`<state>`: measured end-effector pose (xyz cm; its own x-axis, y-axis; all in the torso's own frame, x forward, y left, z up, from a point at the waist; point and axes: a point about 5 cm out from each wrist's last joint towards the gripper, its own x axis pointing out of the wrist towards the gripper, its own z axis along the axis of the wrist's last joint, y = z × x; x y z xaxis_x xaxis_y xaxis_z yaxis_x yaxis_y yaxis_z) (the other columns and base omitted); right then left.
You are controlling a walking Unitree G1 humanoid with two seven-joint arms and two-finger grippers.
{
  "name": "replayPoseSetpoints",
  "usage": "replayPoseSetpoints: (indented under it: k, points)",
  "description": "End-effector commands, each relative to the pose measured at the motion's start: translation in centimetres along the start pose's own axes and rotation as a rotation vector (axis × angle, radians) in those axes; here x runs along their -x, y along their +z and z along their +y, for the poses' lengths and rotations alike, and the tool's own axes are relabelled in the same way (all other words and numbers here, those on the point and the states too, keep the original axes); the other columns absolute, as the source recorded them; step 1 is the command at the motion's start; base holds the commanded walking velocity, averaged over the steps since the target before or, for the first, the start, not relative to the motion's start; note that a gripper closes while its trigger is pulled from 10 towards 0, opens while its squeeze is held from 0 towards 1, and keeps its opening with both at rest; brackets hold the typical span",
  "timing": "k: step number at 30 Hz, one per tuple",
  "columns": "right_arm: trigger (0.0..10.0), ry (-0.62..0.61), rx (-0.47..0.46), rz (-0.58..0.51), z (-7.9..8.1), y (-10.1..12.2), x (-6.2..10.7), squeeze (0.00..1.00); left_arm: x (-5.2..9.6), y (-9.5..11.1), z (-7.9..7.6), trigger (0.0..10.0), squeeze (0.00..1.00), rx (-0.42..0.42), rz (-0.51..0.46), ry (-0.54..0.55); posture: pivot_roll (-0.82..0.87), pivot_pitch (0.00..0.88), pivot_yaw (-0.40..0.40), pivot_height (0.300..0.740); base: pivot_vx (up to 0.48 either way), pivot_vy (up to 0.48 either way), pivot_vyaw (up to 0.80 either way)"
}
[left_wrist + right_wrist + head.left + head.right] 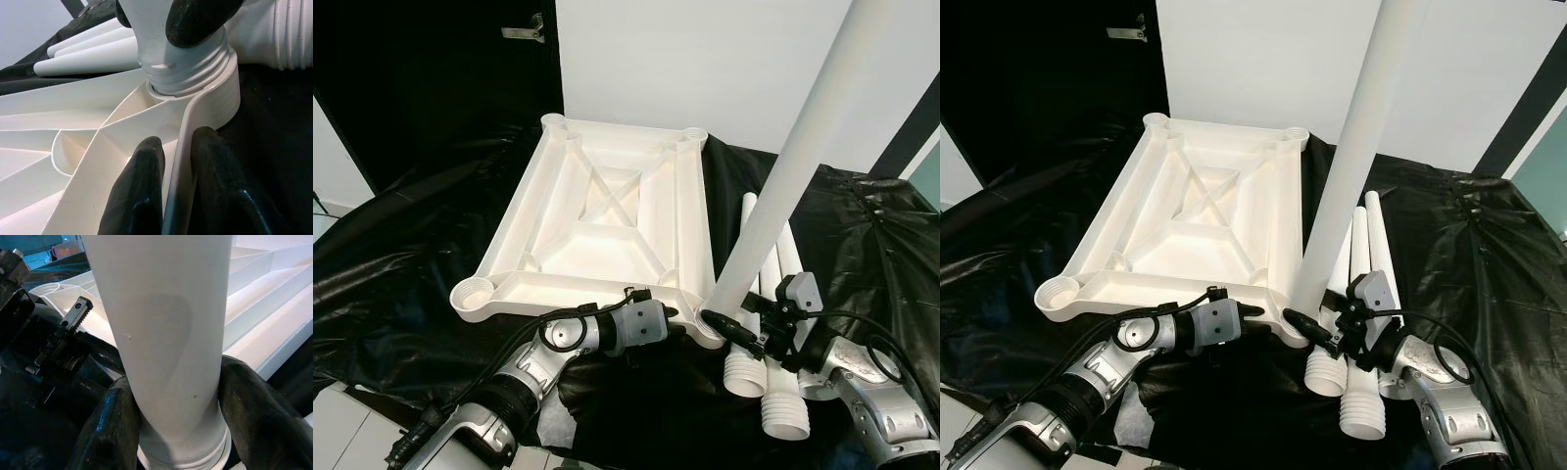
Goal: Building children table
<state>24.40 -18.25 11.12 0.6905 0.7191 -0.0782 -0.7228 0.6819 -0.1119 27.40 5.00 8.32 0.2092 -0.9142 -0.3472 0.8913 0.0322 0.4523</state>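
My right gripper has its fingers clamped either side of the white table leg, low down near the threaded end, and the leg stands almost upright in the near right corner socket of the upside-down tabletop; my left gripper is pinching the tabletop's near rim just beside that socket, one finger inside the rim and one outside, to keep the thing from spinning; the tabletop lies on black plastic sheeting with three spare legs lying beside it on my right; I'd say the leg is seated but not screwed fully home, since a bit of thread shows above the socket in the left wrist view; the worry is cross-threading if the leg leans while I twist, because it looks slightly tilted; also the sheeting looks slippery, so the tabletop could slide if my left grip is weak.
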Motion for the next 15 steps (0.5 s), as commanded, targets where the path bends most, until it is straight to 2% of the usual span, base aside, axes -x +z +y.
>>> replayPoseSetpoints:
  k: [1, 3, 4, 6, 7, 8, 9, 10, 12, 15]
  points:
    - [0.0, -0.090, -0.046, 0.071, -1.0, -1.3, 1.5, 0.00, 0.3, -2.2, -3.2, 10.0, 0.00, 0.042, 0.099, -0.204, 0.23, 0.000, -0.078, 0.740, 0.000, 0.000, 0.00]
    - [0.0, -0.143, -0.084, 0.064, 0.5, -2.2, 1.6, 0.00, 0.3, -2.3, -3.3, 10.0, 0.00, 0.042, 0.100, -0.206, 0.24, 0.000, -0.081, 0.740, 0.000, 0.000, 0.00]
    - [0.0, -0.143, -0.084, 0.064, 0.5, -2.2, 1.6, 0.00, 0.3, -2.3, -3.3, 10.0, 0.00, 0.042, 0.100, -0.206, 0.24, 0.000, -0.081, 0.740, 0.000, 0.000, 0.00]
    - [0.0, -0.214, -0.127, 0.050, 2.7, -3.2, 1.7, 0.00, 0.3, -2.2, -3.1, 10.0, 0.00, 0.039, 0.099, -0.204, 0.25, 0.000, -0.083, 0.740, 0.000, 0.000, 0.00]
    - [0.0, -0.260, -0.138, 0.032, 3.2, -3.3, 1.6, 0.00, 0.4, -2.2, -3.0, 10.0, 0.00, 0.038, 0.099, -0.202, 0.25, 0.000, -0.082, 0.740, 0.000, 0.000, 0.00]
    - [0.0, -0.260, -0.138, 0.032, 3.2, -3.3, 1.6, 0.00, 0.4, -2.2, -3.0, 10.0, 0.00, 0.038, 0.099, -0.202, 0.25, 0.000, -0.082, 0.740, 0.000, 0.000, 0.00]
    - [0.0, -0.349, -0.140, 0.011, 3.3, -3.3, 1.7, 0.00, 0.4, -2.2, -3.0, 10.0, 0.00, 0.037, 0.100, -0.201, 0.25, 0.000, -0.082, 0.740, 0.000, 0.000, 0.00]
    - [0.0, -0.349, -0.140, 0.011, 3.3, -3.3, 1.7, 0.00, 0.4, -2.2, -3.0, 10.0, 0.00, 0.037, 0.100, -0.201, 0.25, 0.000, -0.082, 0.740, 0.000, 0.000, 0.00]
    - [0.0, -0.530, -0.085, -0.004, 2.4, -3.1, 1.7, 0.00, 0.7, -2.3, -3.0, 10.0, 0.00, 0.039, 0.105, -0.200, 0.25, 0.000, -0.081, 0.740, 0.000, 0.000, 0.00]
    - [0.0, -0.577, -0.061, 0.000, 2.2, -3.1, 1.6, 0.00, 0.7, -2.4, -3.0, 10.0, 0.00, 0.040, 0.108, -0.201, 0.25, 0.000, -0.081, 0.740, 0.000, 0.000, 0.00]
